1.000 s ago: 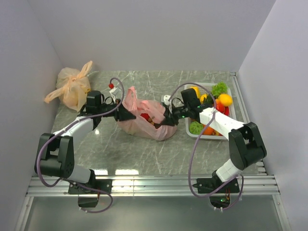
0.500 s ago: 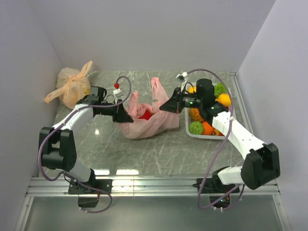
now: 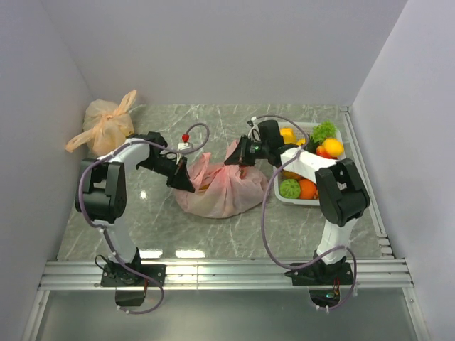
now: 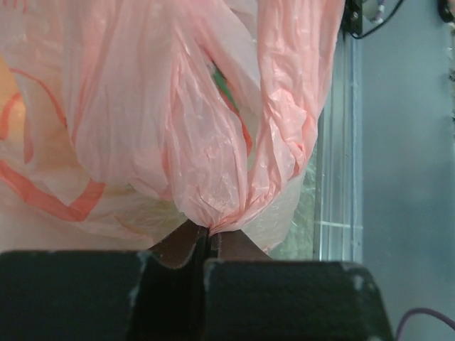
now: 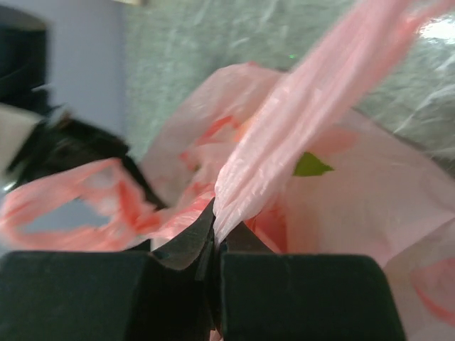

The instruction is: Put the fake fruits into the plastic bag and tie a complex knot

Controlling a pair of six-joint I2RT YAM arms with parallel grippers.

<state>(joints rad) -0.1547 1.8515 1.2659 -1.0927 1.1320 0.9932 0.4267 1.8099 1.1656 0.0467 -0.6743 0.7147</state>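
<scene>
Nearby, an orange bag (image 3: 106,128) and white basket (image 3: 304,126) flank the plastic bag (image 3: 224,188).

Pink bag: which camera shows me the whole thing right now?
Top external: the whole pink bag shows, with the left pincer and right pincer each clamped on its plastic. The left wrist view shows only part of the bag, bunched at the fingertips; the right wrist view shows one stretched strip, blurred.
</scene>
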